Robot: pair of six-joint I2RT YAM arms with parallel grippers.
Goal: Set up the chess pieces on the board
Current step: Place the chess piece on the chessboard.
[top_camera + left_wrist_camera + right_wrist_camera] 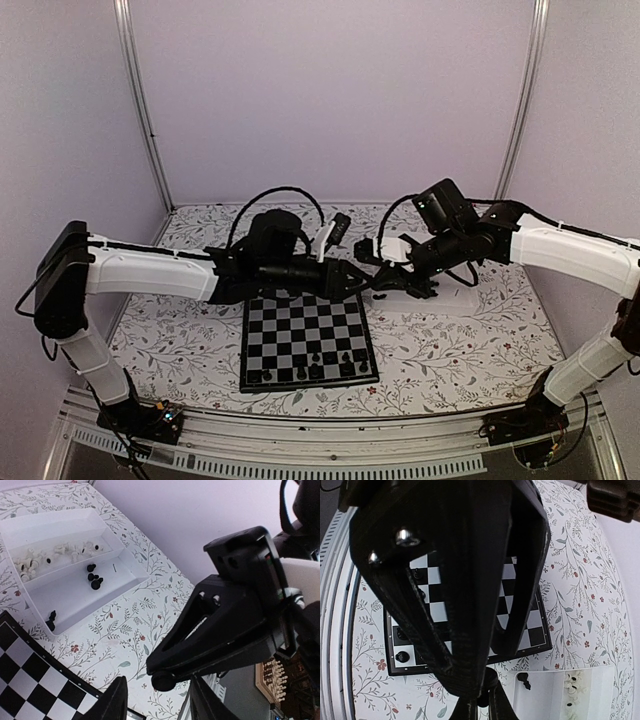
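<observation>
The black and grey board (pixel 300 325) lies at the table's middle, with several black chess pieces (pixel 345 357) on its near rows. Above the board's far right corner my two grippers meet tip to tip. My right gripper (pixel 485 701) is shut on a small black chess piece (pixel 490 677). In the left wrist view that black piece (pixel 162 680) hangs under the right gripper's fingers (pixel 220 630), between the spread fingers of my open left gripper (pixel 159 692). I cannot tell whether the left fingers touch it. The left gripper's body (pixel 455 555) hides much of the board (pixel 540 630).
A white tray (pixel 127 567) stands on the floral cloth just right of the board. Its far compartment holds white pieces (pixel 35 562) and its near one a few black pieces (pixel 94 578). The tray (pixel 440 303) lies under the right arm.
</observation>
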